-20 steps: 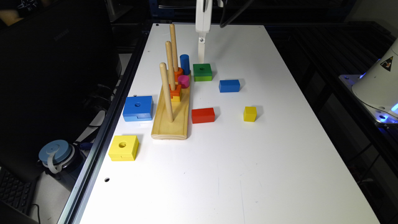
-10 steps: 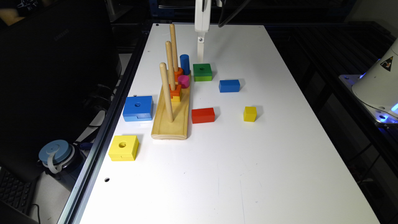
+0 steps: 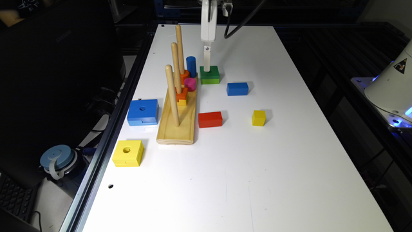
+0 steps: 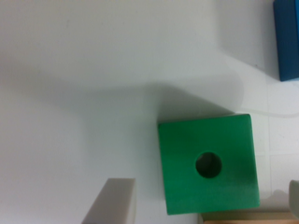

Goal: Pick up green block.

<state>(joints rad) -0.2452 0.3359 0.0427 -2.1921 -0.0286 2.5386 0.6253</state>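
Below, the green block [image 4: 208, 163] lies between the spread fingers [image 4: 114, 203], touching neither.

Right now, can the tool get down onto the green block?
Probably yes: the tool hangs just above the green block, fingers spread to either side, nothing between; the pegboard sits close beside it.

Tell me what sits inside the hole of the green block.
The green block shows a dark, seemingly empty round hole in the wrist view; its bottom is too shadowed to see. The claw hangs above the block, nothing inserted.
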